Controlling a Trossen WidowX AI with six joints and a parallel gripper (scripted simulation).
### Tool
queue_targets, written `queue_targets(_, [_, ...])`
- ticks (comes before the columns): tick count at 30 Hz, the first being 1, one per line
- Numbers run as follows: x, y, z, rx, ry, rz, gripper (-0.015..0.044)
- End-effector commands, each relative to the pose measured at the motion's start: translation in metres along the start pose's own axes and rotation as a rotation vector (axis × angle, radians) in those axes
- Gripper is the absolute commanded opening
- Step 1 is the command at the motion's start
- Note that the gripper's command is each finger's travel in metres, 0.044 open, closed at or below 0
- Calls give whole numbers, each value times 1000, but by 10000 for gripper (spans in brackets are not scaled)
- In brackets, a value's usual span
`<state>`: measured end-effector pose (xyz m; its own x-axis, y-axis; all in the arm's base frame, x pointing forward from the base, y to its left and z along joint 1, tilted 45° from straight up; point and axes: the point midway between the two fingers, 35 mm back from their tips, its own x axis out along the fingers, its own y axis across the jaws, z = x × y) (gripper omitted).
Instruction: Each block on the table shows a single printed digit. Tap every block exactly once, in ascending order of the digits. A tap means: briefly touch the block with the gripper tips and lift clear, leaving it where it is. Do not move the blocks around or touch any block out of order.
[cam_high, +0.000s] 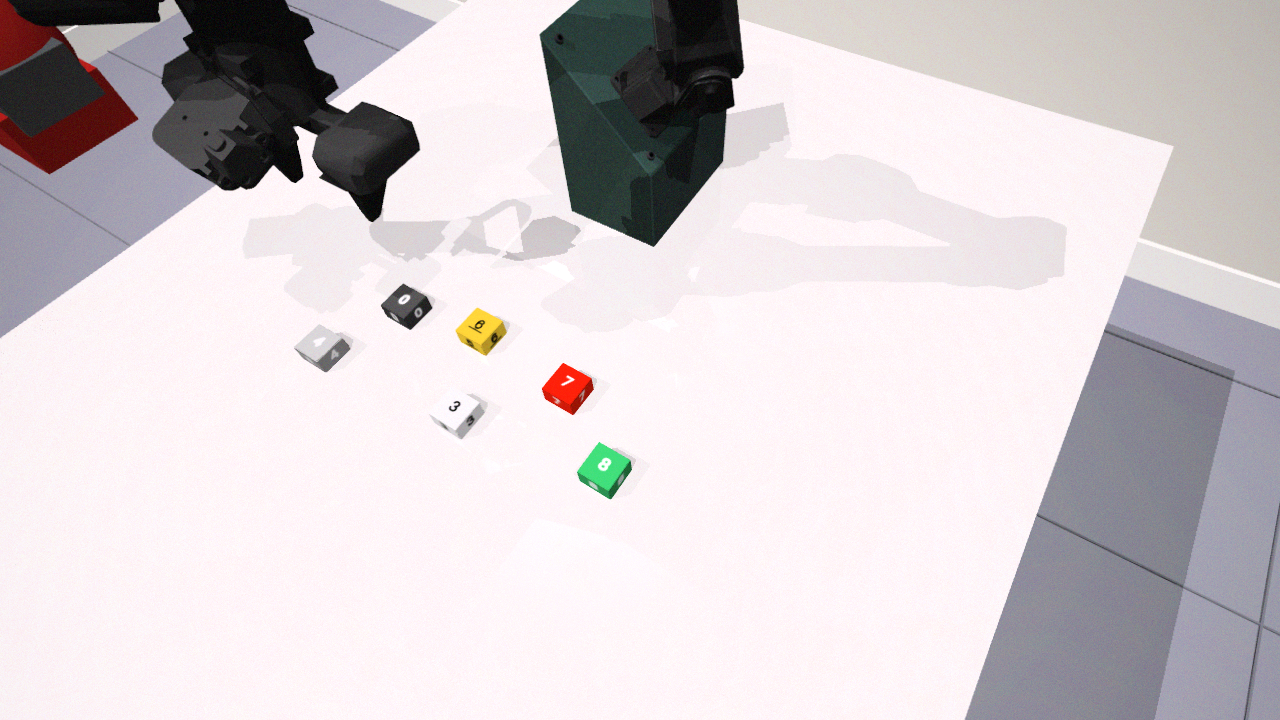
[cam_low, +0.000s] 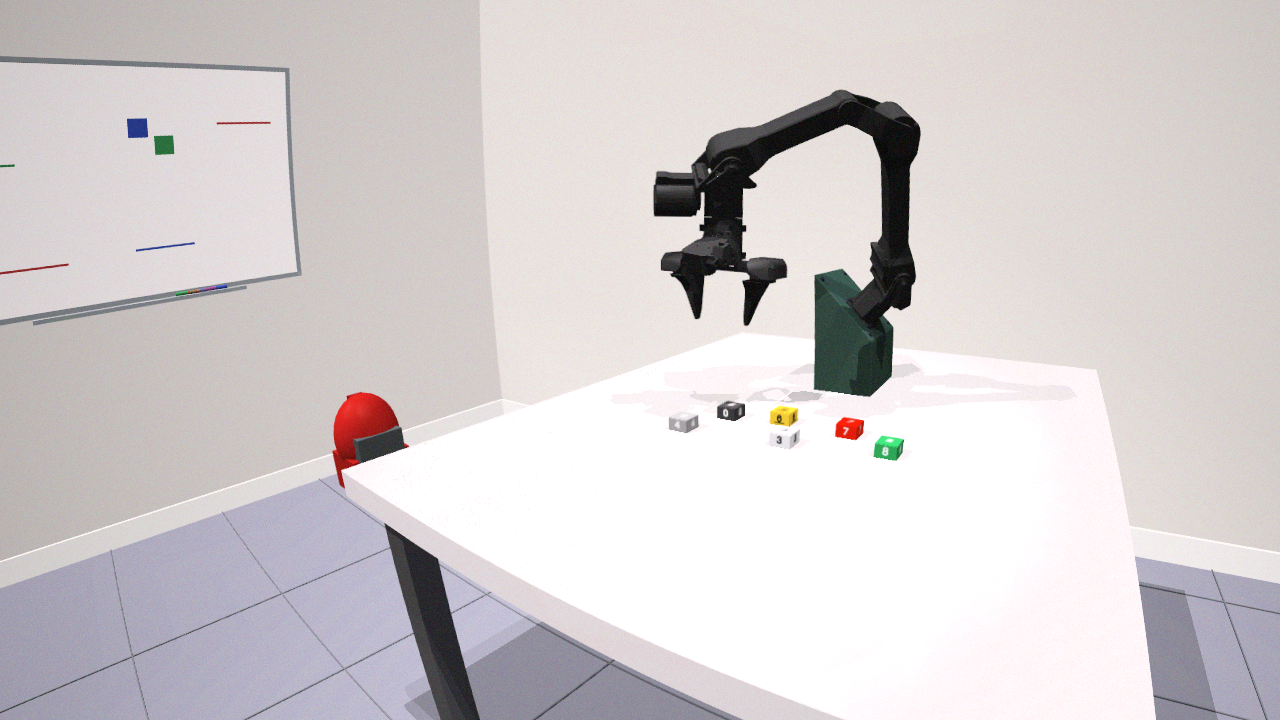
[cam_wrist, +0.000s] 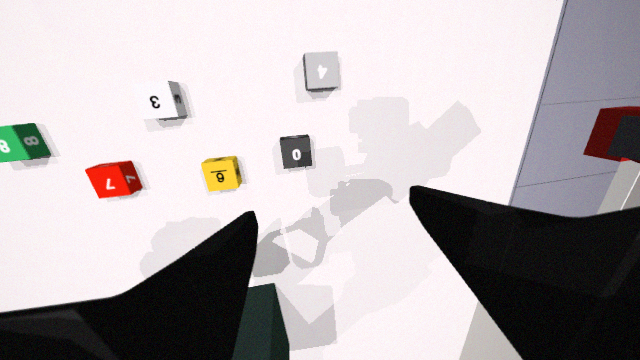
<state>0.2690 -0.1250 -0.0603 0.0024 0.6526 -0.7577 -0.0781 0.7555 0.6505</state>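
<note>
Black gripper (cam_high: 332, 198) (cam_low: 722, 320) (cam_wrist: 334, 206) spread wide above the white table (cam_high: 805, 537) (cam_low: 716, 537) (cam_wrist: 75, 40), nothing between its fingers, black block (cam_high: 406, 306) (cam_low: 730, 411) (cam_wrist: 296, 152) reading 0, yellow block (cam_high: 480, 331) (cam_low: 783, 416) (cam_wrist: 221, 174) an underlined 6, white block (cam_high: 457, 413) (cam_low: 784, 437) (cam_wrist: 162, 101) 3, grey block (cam_high: 322, 348) (cam_low: 682, 422) (cam_wrist: 321, 71) 4, red block (cam_high: 567, 388) (cam_low: 849, 428) (cam_wrist: 114, 179) 7, green block (cam_high: 604, 470) (cam_low: 887, 447) (cam_wrist: 24, 142) 8.

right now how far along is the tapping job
No tap can be confirmed: all six blocks sit on the table with no visible tap marks. In hand: nothing; the open fingers hover above the table, touching no block. Likely left: 0, then 3, 4, 6, 7, 8, if none was tapped.
</note>
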Motion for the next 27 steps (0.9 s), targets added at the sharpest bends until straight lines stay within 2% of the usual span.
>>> queue_targets(1, [21, 14, 3, 46, 17, 58, 400])
queue_targets(22, [21, 14, 3, 46, 17, 58, 400])
queue_targets(27, [17, 57, 0, 48, 18, 59, 400])
